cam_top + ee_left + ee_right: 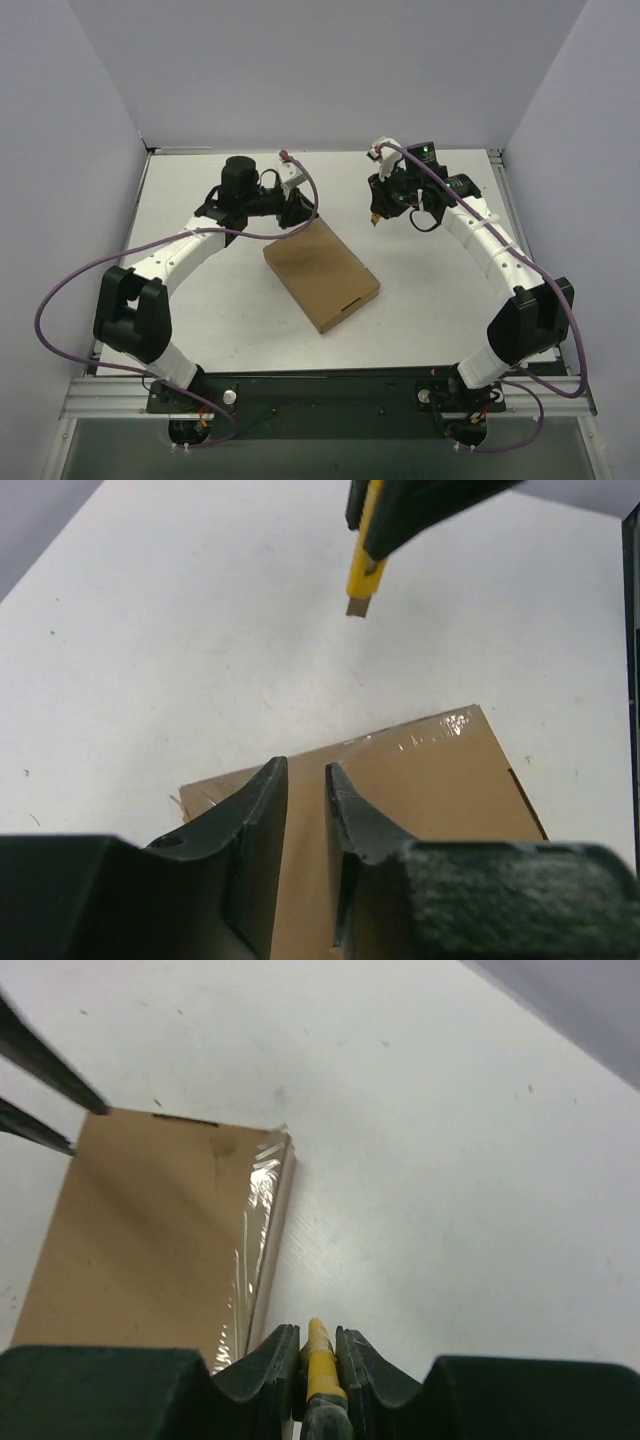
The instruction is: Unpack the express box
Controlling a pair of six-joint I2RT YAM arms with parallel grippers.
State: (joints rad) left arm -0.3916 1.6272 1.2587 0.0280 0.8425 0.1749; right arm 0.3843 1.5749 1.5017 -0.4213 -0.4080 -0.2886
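Note:
The express box (320, 275) lies flat and closed in the middle of the white table, a plain brown mailer with shiny clear tape (255, 1225) along one side. My left gripper (296, 212) hovers over its far corner. In the left wrist view its jaws (305, 770) stand open a little above the cardboard (440, 780), with nothing between them. My right gripper (378, 212) is off the box's far right side, shut on a small yellow utility knife (318, 1348). The knife (364, 570) points its tip down toward the table.
The white table (200, 290) ends at grey walls at the back and on both sides. Purple cables (60, 290) loop out from both arms. The box has a tuck slot (350, 303) near its front right edge.

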